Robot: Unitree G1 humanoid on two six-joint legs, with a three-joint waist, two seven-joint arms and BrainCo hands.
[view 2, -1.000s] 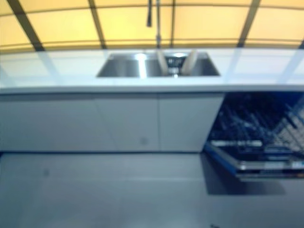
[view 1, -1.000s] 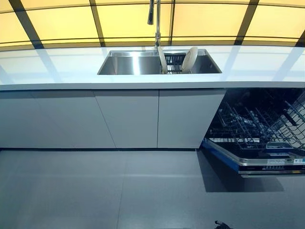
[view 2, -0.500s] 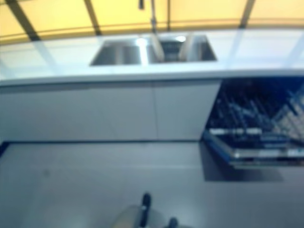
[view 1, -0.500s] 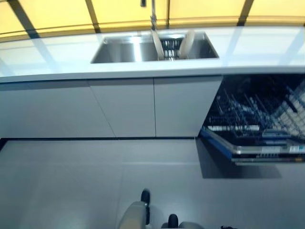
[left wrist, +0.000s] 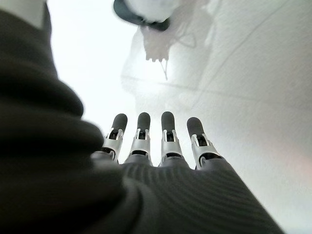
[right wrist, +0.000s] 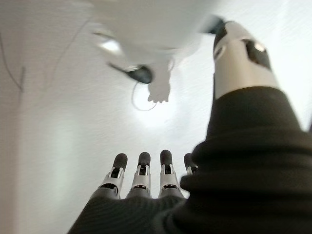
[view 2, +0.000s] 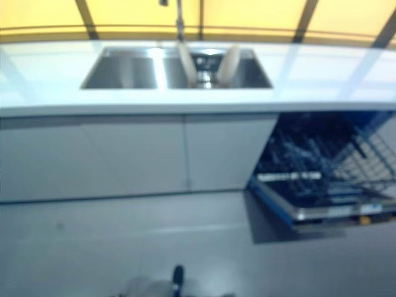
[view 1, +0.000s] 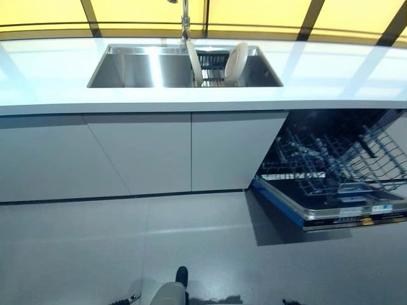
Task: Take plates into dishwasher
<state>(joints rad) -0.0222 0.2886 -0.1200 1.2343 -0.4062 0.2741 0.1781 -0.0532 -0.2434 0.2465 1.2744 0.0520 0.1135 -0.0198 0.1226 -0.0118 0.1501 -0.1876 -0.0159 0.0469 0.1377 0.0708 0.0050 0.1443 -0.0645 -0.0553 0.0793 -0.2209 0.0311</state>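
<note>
Two pale plates, one beside the other, stand on edge in a dark rack in the steel sink. The dishwasher is open at the lower right, its door down and its wire rack pulled out, with no plates showing in it. My left hand shows in the left wrist view with straight fingers over the floor, holding nothing. My right hand shows the same in the right wrist view. My left fingers just show at the bottom edge of the left eye view; my right hand shows in neither eye view.
A white counter runs across the view above white cabinet doors. A faucet rises behind the sink. Grey floor lies between me and the cabinets. The open dishwasher door juts out over the floor at the right.
The whole picture has shifted, so the camera has moved; the sink and dishwasher now sit further left in view. The plates and the dishwasher have not moved.
</note>
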